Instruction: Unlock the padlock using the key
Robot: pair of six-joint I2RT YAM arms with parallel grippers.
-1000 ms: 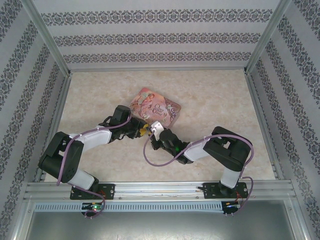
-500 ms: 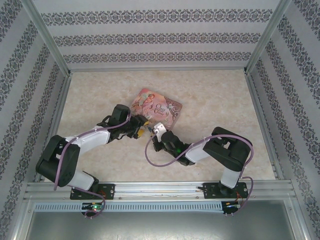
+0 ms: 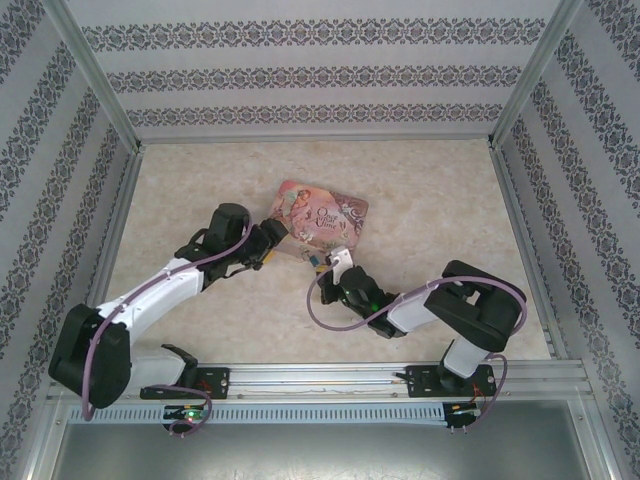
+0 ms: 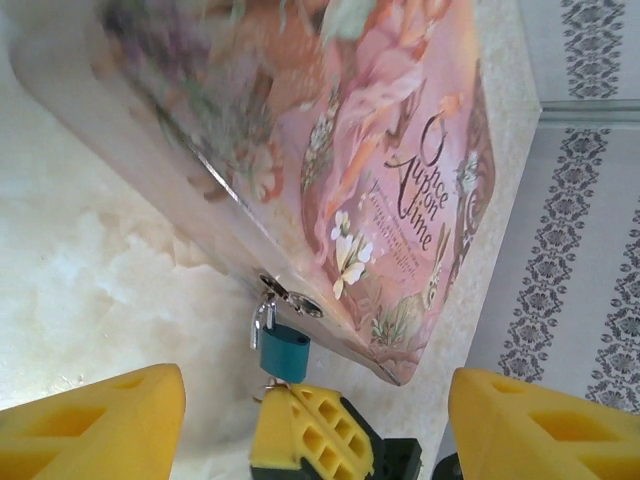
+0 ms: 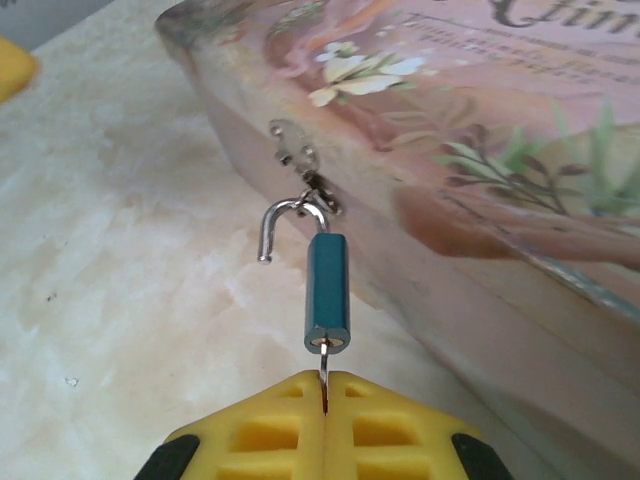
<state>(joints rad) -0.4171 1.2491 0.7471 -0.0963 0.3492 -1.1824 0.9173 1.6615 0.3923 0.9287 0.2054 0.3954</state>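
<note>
Teal padlock (image 5: pixel 327 290) hangs at frame ctr in R wrist view, silvery shackle (image 5: pixel 270 230) open: free end clear of the body, other leg hooked thru the hasp (image 5: pixel 288 140) on the pink box's (image 5: pixel 480 150) front edge. Thin key (image 5: pixel 323 372) sits in the lock's underside, blade just visible, clenched btwn the R fingers (image 5: pixel 325 400) at bottom ctr, which are pressed tight together. Box fills the upper right, lying on the marbled counter (image 5: pixel 120 300). In top view L fingers (image 3: pixel 272 240) sit just left of the box's near corner, spread wide, grasping nothing; padlock at mid-frame btwn both arms.
</note>
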